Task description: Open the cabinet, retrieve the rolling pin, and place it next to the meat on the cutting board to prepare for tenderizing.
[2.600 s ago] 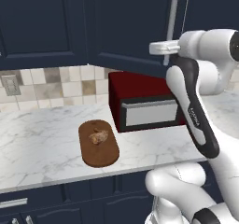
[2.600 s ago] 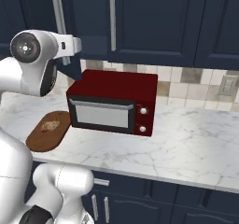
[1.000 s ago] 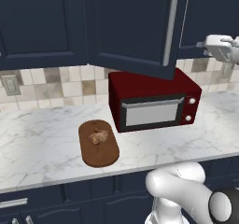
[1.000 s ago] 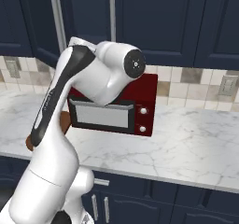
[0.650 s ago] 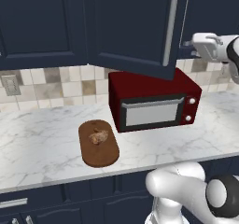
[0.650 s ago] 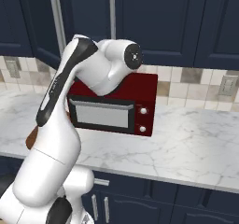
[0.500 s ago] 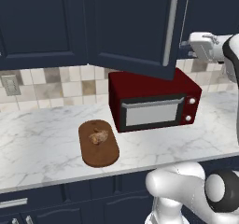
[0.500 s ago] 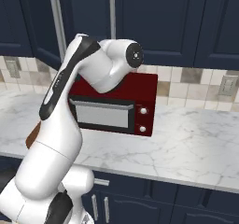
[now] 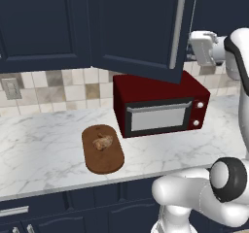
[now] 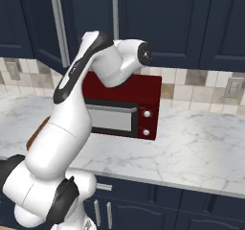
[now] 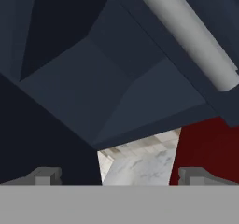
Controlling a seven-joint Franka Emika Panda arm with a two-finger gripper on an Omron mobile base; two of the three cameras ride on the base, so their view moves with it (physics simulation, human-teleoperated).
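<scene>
cabinet (image 9: 141,33) door ajar, inside hidden – gripper (image 11: 116,176) jaws wide apart, empty – meat (image 9: 102,142) on cutting board (image 9: 102,149).

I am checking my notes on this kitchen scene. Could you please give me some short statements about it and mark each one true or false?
1. One cabinet door stands swung open above the microwave. True.
2. The meat lies on the cutting board. True.
3. The gripper holds the rolling pin. False: its jaws are open and empty.
4. The microwave door is open. False: it is shut.
5. The cutting board lies on top of the microwave. False: it lies on the counter, left of the microwave.
</scene>
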